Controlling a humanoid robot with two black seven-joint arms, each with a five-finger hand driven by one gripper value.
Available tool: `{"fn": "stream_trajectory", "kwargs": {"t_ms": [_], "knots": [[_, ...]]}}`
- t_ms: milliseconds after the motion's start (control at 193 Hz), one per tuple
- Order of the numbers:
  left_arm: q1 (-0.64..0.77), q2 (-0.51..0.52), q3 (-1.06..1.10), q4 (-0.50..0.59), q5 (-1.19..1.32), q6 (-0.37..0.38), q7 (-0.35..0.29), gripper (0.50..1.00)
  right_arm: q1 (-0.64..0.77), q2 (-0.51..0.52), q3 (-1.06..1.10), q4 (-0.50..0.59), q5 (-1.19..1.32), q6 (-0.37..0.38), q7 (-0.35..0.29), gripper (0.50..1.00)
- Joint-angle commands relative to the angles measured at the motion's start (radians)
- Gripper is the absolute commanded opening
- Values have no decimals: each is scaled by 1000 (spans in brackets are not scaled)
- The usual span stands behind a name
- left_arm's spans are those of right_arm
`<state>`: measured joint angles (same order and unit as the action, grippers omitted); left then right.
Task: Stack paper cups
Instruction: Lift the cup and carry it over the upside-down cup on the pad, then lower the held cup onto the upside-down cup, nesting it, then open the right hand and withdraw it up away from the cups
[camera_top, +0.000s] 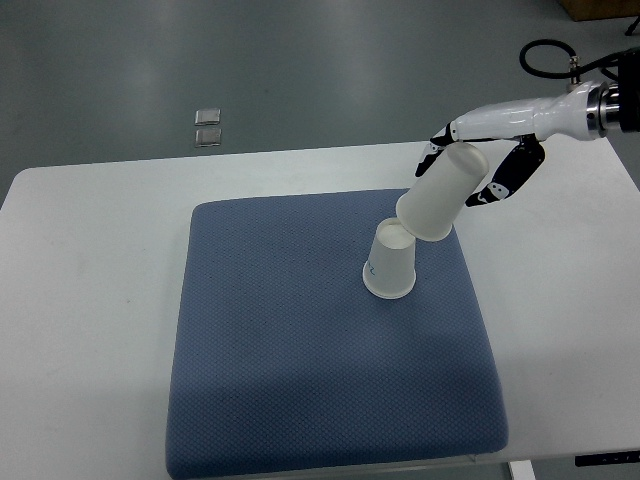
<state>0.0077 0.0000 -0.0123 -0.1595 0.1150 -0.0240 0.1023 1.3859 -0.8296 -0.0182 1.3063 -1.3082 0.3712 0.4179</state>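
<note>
Gripping a tilted paper cup (445, 192), right hand (490, 160) fingers curled round it, above an upside-down cup (390, 262).

Matt paper cups (390, 262); dimpled blue cloth mat (300, 380).

White table (90, 300) spanning nearly the full width of the top view, set on a grey floor (300, 60). Blue-grey textured cushion pad (300, 380) laid flat across the table's middle, its near edge close to the table's front edge, bare white surface left on both sides. Single upside-down paper cup (390, 262) standing on the pad's far right part; two small clear squares (208, 126) lying on the floor beyond the table.
</note>
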Motion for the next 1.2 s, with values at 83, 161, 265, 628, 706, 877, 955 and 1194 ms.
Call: {"fn": "stream_trajectory", "kwargs": {"t_ms": [83, 161, 265, 628, 706, 877, 955, 1194], "knots": [[0, 0, 0, 0, 0, 1, 0, 1000, -1, 53, 6, 1, -5, -3, -51, 705], [0, 0, 0, 0, 0, 1, -1, 1000, -4, 72, 6, 1, -8, -8, -67, 705], [0, 0, 0, 0, 0, -1, 0, 1000, -7, 81, 6, 1, -8, -6, -70, 705], [0, 0, 0, 0, 0, -1, 0, 1000, -24, 112, 4, -9, -37, -3, -71, 707], [0, 0, 0, 0, 0, -1, -1, 1000, -25, 118, 4, -12, -40, -3, -71, 707], [0, 0, 0, 0, 0, 1, -1, 1000, -36, 126, 4, -15, -52, -8, -71, 717], [0, 0, 0, 0, 0, 1, 0, 1000, -41, 133, 4, -22, -54, -11, -91, 738], [0, 0, 0, 0, 0, 1, -1, 1000, -50, 147, 7, -24, -48, -14, -100, 811]]}}
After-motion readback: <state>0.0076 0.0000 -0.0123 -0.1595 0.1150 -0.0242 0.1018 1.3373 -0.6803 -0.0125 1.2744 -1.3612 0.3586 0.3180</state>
